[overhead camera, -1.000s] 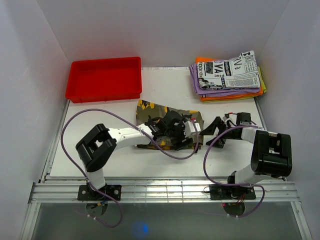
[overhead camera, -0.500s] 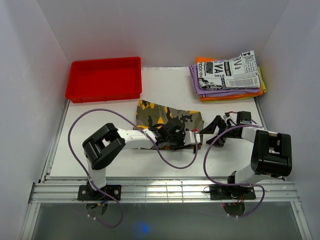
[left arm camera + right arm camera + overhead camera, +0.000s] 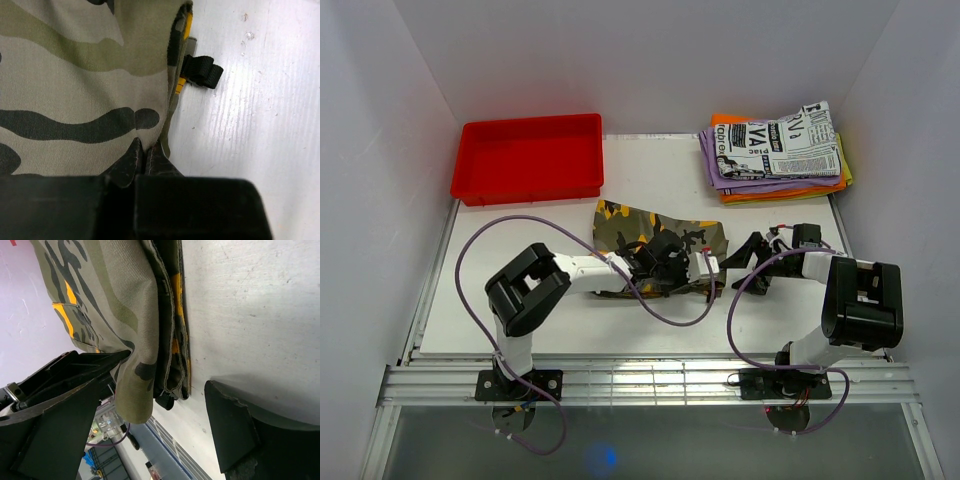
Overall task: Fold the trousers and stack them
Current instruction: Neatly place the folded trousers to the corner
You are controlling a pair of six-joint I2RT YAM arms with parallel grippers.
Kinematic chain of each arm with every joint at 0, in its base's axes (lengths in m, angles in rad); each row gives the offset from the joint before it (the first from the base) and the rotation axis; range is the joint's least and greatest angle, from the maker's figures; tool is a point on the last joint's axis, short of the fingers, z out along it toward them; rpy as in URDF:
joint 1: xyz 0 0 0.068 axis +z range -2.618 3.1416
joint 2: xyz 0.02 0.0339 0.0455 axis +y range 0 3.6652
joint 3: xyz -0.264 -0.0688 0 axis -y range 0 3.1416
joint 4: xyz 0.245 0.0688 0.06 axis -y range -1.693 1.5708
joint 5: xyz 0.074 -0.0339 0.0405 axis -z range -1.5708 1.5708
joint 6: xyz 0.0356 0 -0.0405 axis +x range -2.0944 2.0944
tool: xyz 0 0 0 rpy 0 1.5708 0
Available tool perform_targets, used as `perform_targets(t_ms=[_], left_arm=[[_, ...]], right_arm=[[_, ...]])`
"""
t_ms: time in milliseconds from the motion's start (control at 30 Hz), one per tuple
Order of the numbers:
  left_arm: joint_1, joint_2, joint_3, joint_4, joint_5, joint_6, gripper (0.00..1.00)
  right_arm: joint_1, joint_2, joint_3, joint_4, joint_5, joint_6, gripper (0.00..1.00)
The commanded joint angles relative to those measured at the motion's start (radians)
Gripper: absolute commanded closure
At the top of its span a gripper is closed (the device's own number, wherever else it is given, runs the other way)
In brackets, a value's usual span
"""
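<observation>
The camouflage trousers (image 3: pixel 655 232) lie folded in the middle of the table. In the left wrist view their olive and black cloth (image 3: pixel 85 85) fills the left side. A black strap loop (image 3: pixel 202 71) sticks out at the cloth's right edge. My left gripper (image 3: pixel 145 150) is shut, its tips pinched together on the cloth just inside that edge. From above, the left gripper (image 3: pixel 708 278) sits at the trousers' near right corner. My right gripper (image 3: pixel 167 372) is open at the same edge of the trousers (image 3: pixel 125 315), one finger against the layered cloth, the other over bare table.
A red tray (image 3: pixel 530 158) stands at the back left. A stack of folded garments (image 3: pixel 775 150), newspaper print on top, sits at the back right. Purple cables loop from both arms over the near table. White walls close in on three sides.
My left gripper came down onto the trousers' right edge and closed from wide open to shut. The right arm has not moved.
</observation>
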Motion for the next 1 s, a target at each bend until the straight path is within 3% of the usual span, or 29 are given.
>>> perform_targets(t_ms=[0, 600, 967], left_arm=[[0.026, -0.033, 0.024, -0.091, 0.098, -0.1, 1.0], [0.158, 0.0, 0.163, -0.134, 0.273, -0.332, 1.0], [0.164, 0.007, 0.177, -0.16, 0.33, -0.311, 1.0]], right_arm=[[0.006, 0.018, -0.021, 0.051, -0.012, 0.039, 0.1], [0.073, 0.073, -0.064, 0.154, 0.009, 0.096, 0.1], [0.141, 0.142, -0.032, 0.348, -0.029, 0.253, 0.09]])
